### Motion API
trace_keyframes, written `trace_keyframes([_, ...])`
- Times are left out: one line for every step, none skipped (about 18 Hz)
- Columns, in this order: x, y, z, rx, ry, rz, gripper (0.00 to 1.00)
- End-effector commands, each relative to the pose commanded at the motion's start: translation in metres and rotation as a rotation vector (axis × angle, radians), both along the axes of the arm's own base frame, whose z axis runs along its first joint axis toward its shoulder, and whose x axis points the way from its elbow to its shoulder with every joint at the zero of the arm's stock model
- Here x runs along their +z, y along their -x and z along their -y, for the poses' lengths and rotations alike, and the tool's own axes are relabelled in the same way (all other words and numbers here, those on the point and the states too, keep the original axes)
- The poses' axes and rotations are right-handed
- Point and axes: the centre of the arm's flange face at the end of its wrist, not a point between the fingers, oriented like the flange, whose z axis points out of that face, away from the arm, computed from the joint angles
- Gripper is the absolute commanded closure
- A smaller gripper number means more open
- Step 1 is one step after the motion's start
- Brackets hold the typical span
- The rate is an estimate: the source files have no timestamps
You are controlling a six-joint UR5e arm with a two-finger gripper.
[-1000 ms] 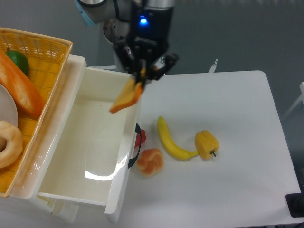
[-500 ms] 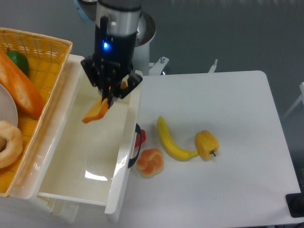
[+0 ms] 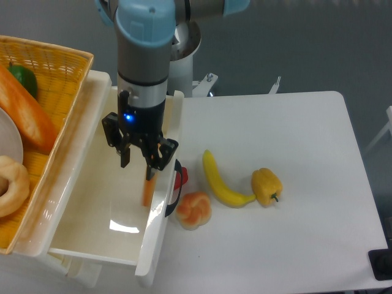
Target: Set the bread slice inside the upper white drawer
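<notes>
Glossy white plastic forms the upper white drawer, which is pulled out at the left of the tabletop. Inside it the bread slice is seen edge-on as a narrow orange strip, standing close to the inner face of the front panel. Its top end is met by the gripper, which is lowered into the drawer with a blue light lit on its body. The jaws are open and no longer clamped on the slice, though the dark fingers overlap the slice's upper end. Whether the slice's lower edge touches the drawer floor cannot be told.

A yellow wicker basket sits on the unit behind the drawer, cut off by the left frame edge. In it are held a long orange baguette, a green item only partly visible, the rim of a white plate and a pale ring-shaped pastry, all cropped at the left.

The drawer handle is partly hidden by the front panel; only a black arc shows, with a separate red object behind it. On the tabletop just beside it lies a round bun, with a banana and a yellow pepper further right. A dark object is cut off at the lower right corner.
</notes>
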Motion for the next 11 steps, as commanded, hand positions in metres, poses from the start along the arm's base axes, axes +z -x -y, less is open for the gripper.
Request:
trace_keyframes([0.001,-0.002,0.003,0.001,0.009,-0.011,0.00])
trace_keyframes([0.002,-0.004,0.007,0.000,0.022,-0.020,0.00])
trace_keyframes([0.003,-0.003,0.010,-0.004,0.027,-0.027,0.00])
trace_keyframes([0.003,-0.002,0.011,-0.003,0.033,-0.029,0.00])
trace_keyframes([0.004,0.000,0.014,0.003,0.038,-0.034,0.00])
trace_keyframes([0.009,0.002,0.018,0.010,0.036,-0.043,0.00])
trace_keyframes([0.012,0.006,0.022,0.020,0.033,-0.050,0.00])
trace_keyframes([0.015,0.018,0.030,0.039,0.031,-0.054,0.00])
trace_keyframes([0.019,0.028,0.038,0.057,0.025,-0.059,0.00])
trace_keyframes([0.020,0.035,0.042,0.070,0.018,-0.060,0.00])
trace_keyframes([0.023,0.047,0.050,0.093,0.008,-0.064,0.00])
